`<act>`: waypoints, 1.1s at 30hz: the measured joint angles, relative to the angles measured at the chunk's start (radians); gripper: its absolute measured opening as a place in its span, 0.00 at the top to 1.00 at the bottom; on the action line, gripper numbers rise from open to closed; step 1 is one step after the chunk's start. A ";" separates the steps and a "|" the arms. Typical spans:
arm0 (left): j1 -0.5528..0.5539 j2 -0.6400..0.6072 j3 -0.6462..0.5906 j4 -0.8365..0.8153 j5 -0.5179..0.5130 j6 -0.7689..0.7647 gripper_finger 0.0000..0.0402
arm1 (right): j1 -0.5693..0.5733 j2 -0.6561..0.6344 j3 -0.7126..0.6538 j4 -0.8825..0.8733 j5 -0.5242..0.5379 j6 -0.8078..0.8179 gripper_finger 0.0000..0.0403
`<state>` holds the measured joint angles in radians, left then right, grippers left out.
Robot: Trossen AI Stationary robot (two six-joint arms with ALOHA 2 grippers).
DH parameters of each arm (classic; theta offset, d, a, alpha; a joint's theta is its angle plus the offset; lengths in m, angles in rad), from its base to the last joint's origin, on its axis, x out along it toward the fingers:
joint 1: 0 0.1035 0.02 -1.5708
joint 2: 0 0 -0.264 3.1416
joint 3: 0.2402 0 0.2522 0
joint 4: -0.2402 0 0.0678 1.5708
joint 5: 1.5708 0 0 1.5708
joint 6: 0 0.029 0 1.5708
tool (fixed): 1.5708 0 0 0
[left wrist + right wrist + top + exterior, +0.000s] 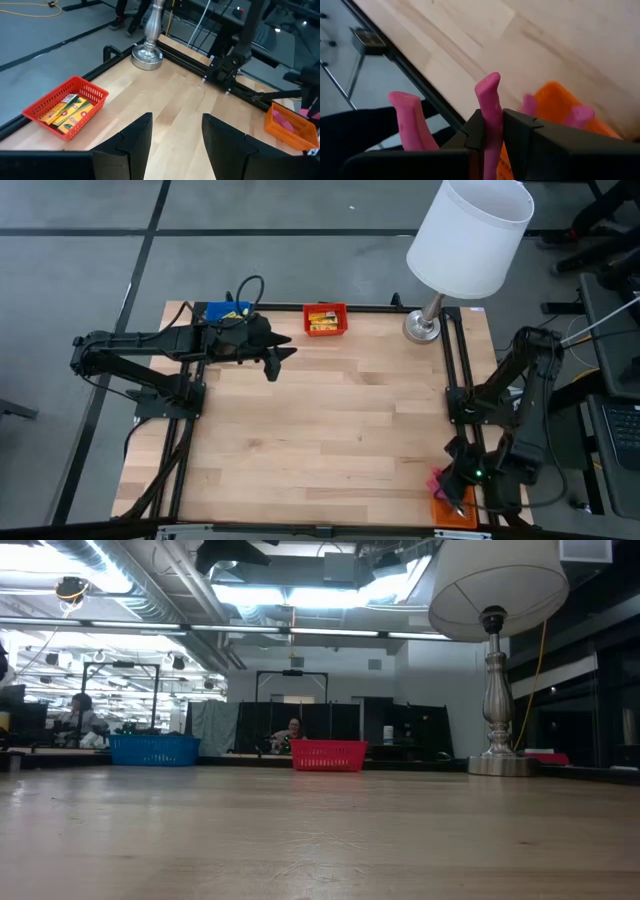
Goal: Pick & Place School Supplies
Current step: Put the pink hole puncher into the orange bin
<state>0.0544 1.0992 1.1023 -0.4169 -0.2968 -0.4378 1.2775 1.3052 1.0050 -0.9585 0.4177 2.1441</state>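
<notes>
right gripper (492, 145): clamped on pink-handled tool (490, 107), seen only by right wrist
tool axis: handles point away from fingers
left gripper (176, 145): open, empty

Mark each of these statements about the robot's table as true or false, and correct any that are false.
1. The right tool is shut on a pink-handled tool. True.
2. The red tray is empty. False: it holds yellow packets.
3. The left tool is open and holds nothing. True.
4. The lamp stands at the centre of the table. False: it stands at the far right corner.
5. The orange tray sits next to the blue tray. False: the orange tray is at the near right corner, the blue one at the far left.
</notes>
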 joint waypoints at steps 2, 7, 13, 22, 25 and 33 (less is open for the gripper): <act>0.000 0.000 0.000 0.002 -0.006 -0.013 0.58 | 0.027 0.014 0.000 -0.003 -0.010 0.021 0.89; 0.000 0.000 0.000 0.002 -0.021 -0.039 0.58 | 0.067 0.047 0.000 -0.007 -0.040 0.048 0.89; 0.000 0.000 0.000 0.004 -0.025 -0.068 0.58 | 0.071 0.089 0.000 -0.022 -0.075 0.022 0.89; -0.002 0.000 0.000 0.062 -0.025 -0.079 0.58 | 0.073 0.112 0.000 -0.045 -0.110 -0.017 0.89; -0.002 0.000 0.000 0.062 -0.025 -0.085 0.58 | 0.073 0.112 0.000 -0.056 -0.104 -0.020 0.89; -0.002 0.000 0.000 0.062 -0.025 -0.099 0.58 | 0.073 0.112 0.000 -0.054 -0.101 -0.036 0.89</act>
<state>0.0521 1.0992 1.1023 -0.3553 -0.3217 -0.5370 1.3506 1.4174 1.0050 -1.0121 0.3163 2.1086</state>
